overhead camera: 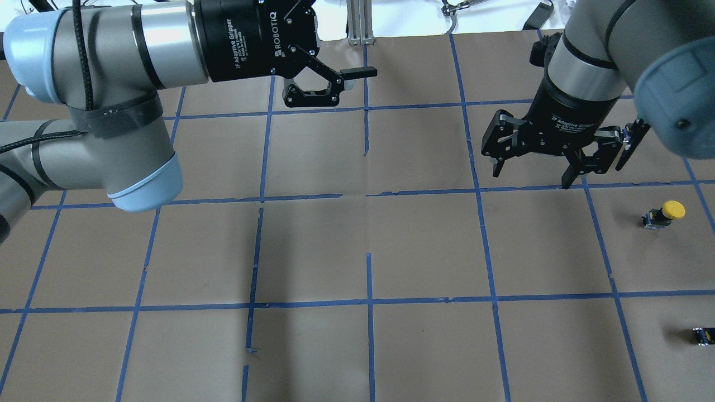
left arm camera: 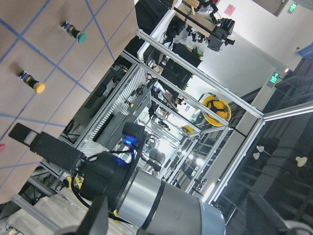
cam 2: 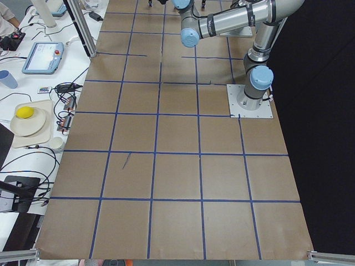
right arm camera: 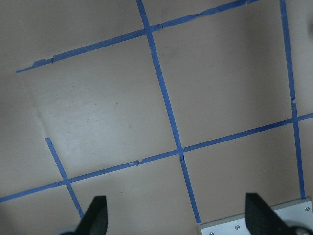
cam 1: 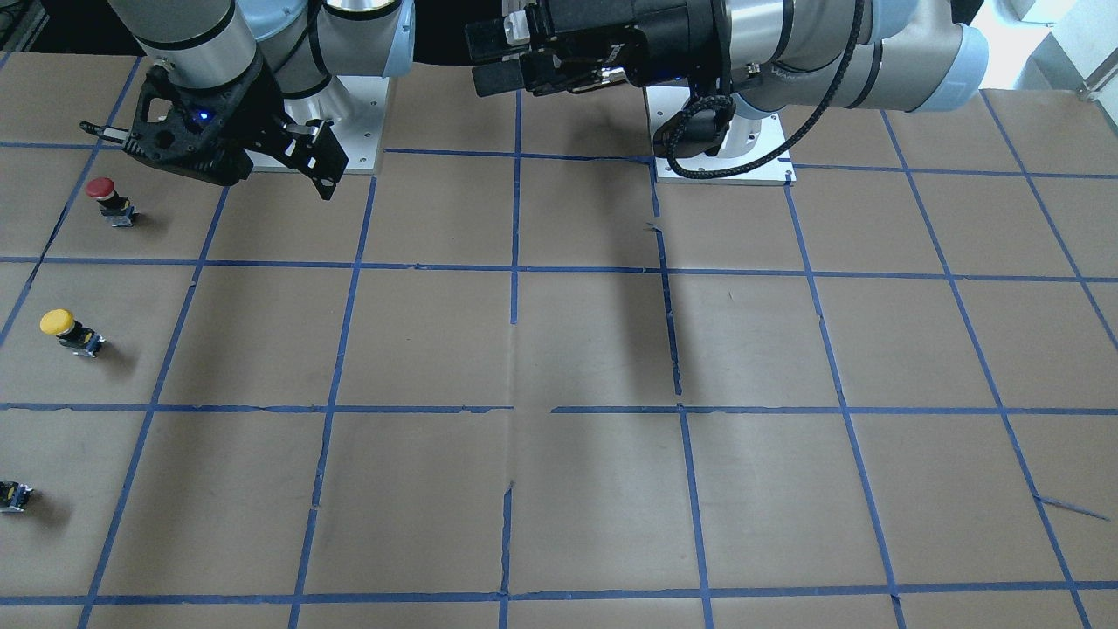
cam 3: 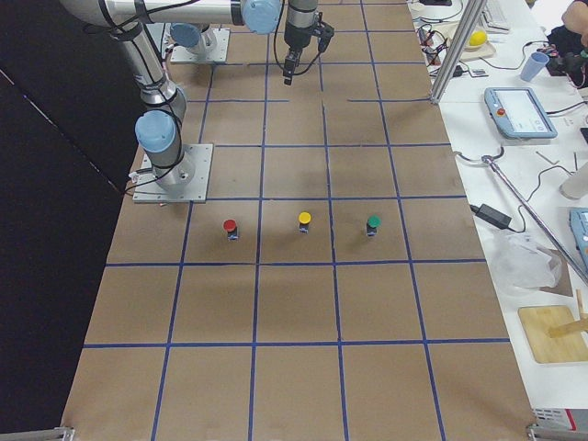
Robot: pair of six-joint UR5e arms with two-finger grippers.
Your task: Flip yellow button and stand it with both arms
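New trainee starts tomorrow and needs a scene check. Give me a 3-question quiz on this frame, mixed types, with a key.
1. True or false: the yellow button is held in the fingers of the right gripper.
2. In the exterior right view, the yellow button stands in a row between which two things?
A. the red button and the green button
B. two white base plates
C. both arms' fingers
3. Fill in: the left gripper and the right gripper both have their fingers ___ (open or shut).

Key: 1 false, the button sits alone on the table. 2 A. 3 open.
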